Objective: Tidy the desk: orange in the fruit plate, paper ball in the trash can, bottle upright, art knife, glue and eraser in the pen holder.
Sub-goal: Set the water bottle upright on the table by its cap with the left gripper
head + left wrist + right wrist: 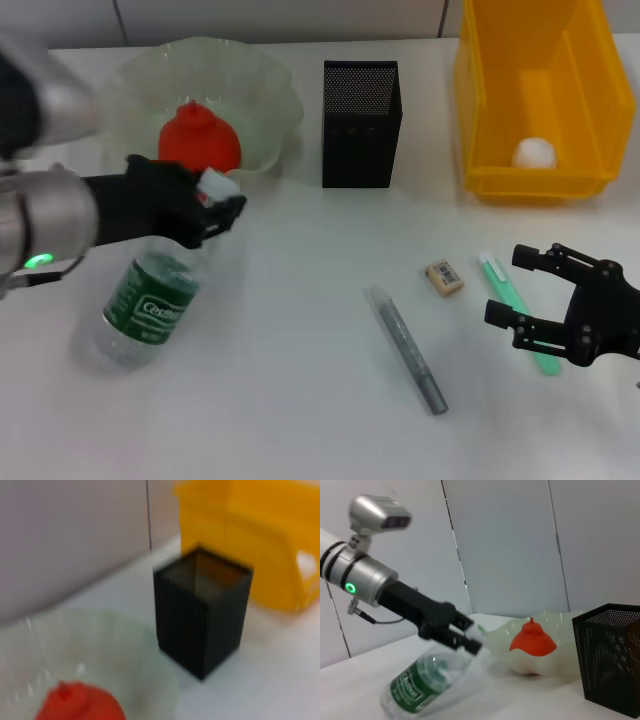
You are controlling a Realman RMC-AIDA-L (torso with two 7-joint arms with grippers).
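Left gripper [215, 205] is clamped on the cap end of the bottle [150, 305], which leans tilted at near left, base on the table [300, 330]. Step in hand: standing it upright; next comes more lift at the neck, then release. Trash can [535, 95] at far right holds the paper ball [533, 152]. Fruit plate [260, 90] holds the orange [198, 138]. Pen holder [361, 122] stands between them. Right gripper [515, 290] hangs spread above the green glue stick [500, 282]; eraser [443, 277] and grey art knife [405, 348] lie just left. Only the right wrist view shows the bottle's tilt side-on.
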